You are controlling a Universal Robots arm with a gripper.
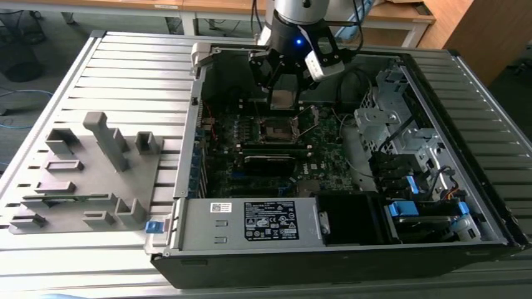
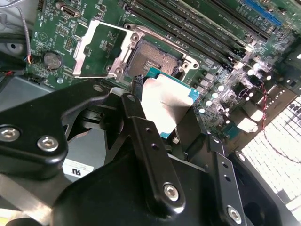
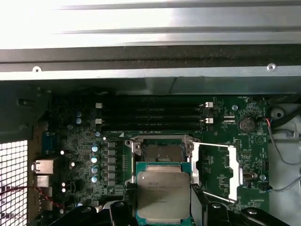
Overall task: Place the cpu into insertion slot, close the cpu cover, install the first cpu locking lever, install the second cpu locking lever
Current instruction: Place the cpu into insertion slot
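- I've got the gripper [image 1: 283, 93] hanging over the open computer case [image 1: 195, 124], above the part of the motherboard [image 1: 324, 163] away from the power-supply box [image 1: 249, 221].
- Its fingers are clamped on the cpu [image 2: 169, 106], pinching two opposite edges. That grip keeps the pads off the underside, which has to meet the contacts.
- In both wrist views the metal top of the cpu faces the camera, so I judge the contact side is turned down toward the board.
- The cpu is in the air, not seated. In the first wrist view it overlaps the near part of the insertion slot [image 3: 162, 153], with the slot's dark centre only partly uncovered.
- The insertion slot lies just beside the long memory slots [image 3: 153, 115], near the middle of the motherboard.
- The cpu cover [image 2: 83, 49] is swung open and laid back to one side of the slot. Through its window I see bare green board, so nothing blocks the way down.
- In the first wrist view the edges of the cpu run roughly parallel to the slot's metal rim, which I take as lining up for a straight drop.
- My read: placing is under way, and the cover and latching steps are not yet done.
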